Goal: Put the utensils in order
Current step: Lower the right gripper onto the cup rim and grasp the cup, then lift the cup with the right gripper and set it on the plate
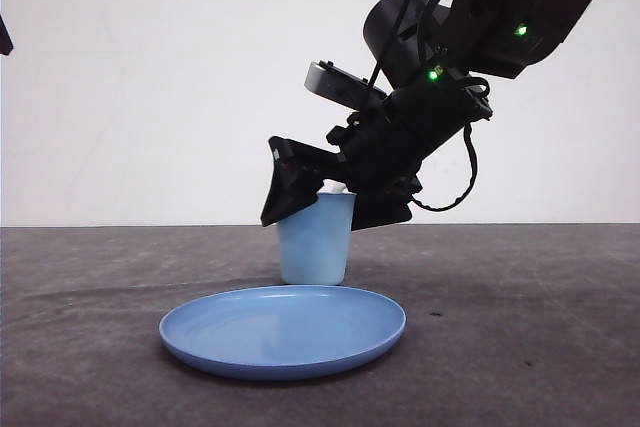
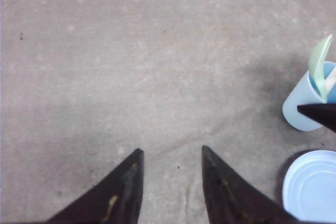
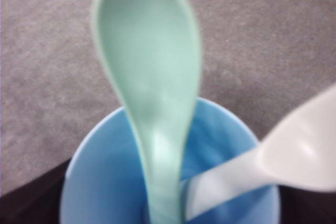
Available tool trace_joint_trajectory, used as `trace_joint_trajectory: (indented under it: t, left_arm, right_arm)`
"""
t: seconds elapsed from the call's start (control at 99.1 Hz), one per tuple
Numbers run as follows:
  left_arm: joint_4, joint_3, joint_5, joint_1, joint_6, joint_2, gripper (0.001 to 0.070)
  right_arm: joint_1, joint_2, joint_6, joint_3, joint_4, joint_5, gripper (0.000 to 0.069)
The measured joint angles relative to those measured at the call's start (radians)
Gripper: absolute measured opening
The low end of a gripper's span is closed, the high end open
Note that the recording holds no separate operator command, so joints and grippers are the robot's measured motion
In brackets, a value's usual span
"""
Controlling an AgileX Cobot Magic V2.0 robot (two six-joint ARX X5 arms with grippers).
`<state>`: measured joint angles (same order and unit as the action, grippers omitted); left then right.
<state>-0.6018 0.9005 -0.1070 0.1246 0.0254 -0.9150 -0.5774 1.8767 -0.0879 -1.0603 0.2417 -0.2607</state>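
Right gripper (image 1: 325, 199) hangs from the big black arm that slants down from the upper right of the front view, its two dark fingers (image 1: 288, 185) straddling the rim of the cup, one to the left and one to the right. Whether they press on anything cannot be told from the front, and the right wrist view does not settle it.

Beneath lies the grey table (image 1: 520, 327), speckled and mottled. On its near part rests the round blue plate (image 1: 283, 332), shallow, just in front of the cup. The left gripper (image 2: 171, 153) hovers over bare table to the left of the cup, its dark fingers spread apart with nothing between them.

Behind the plate stands the light blue cup (image 1: 314, 242), upright, near the middle of the table. Inside it stands the mint-green spoon (image 3: 149, 85), handle down, bowl rising above the rim and leaning toward the cup's far side. Beside it in the same cup leans a white utensil (image 3: 262, 169), handle down too; its upper end is blurred, but its rounded bowl can be made out.
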Motion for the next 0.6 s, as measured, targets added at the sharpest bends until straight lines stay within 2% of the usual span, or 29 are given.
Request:
trace_joint_trajectory:
  t: [0.081,0.303,0.595]
  left_arm:
    - [0.0,0.0,0.0,0.0,0.0,0.0,0.0193]
    - [0.0,0.0,0.0,0.0,0.0,0.0,0.0193]
    - [0.0,0.0,0.0,0.0,0.0,0.0,0.0193]
  right_arm:
    - [-0.002,0.0,0.01,0.0,0.001,0.002,0.0487]
    - [-0.008,-0.027,0.02,0.0,-0.055,-0.024,0.0483]
    - [-0.045,-0.256,0.029,0.003,-0.193,-0.023,0.0482]
